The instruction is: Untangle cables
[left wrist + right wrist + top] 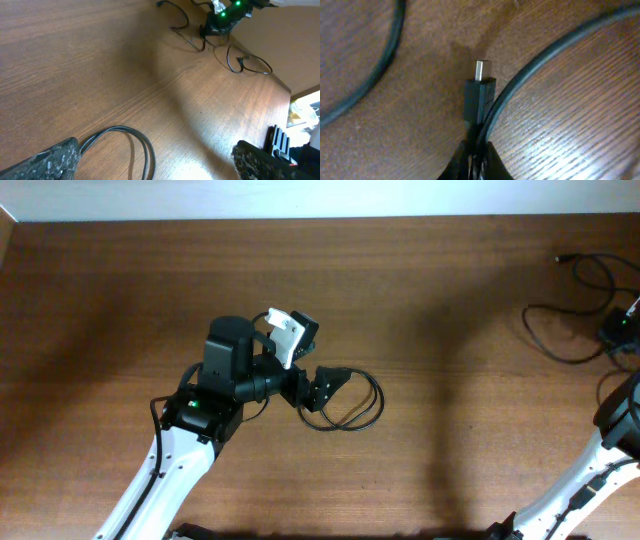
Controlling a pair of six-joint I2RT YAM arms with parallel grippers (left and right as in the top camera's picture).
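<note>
One black cable (352,406) lies in a loose loop at mid-table. My left gripper (325,388) hovers over its left end, and in the left wrist view it (155,151) is wide open, with the doubled cable loop (142,145) on the wood between the fingers (50,160). More cables (567,310) sprawl at the far right edge, where my right gripper (622,330) sits. In the right wrist view that gripper (475,150) is shut on a cable's black plug (479,97), whose metal tip points away. A second strand (545,55) curves past the plug.
The wooden table (450,430) ends at a pale wall along the top. A white tag (287,335) is on the left arm's wrist. The right arm's body (225,17) with a green light shows far off in the left wrist view, with cable loops (247,62) beside it.
</note>
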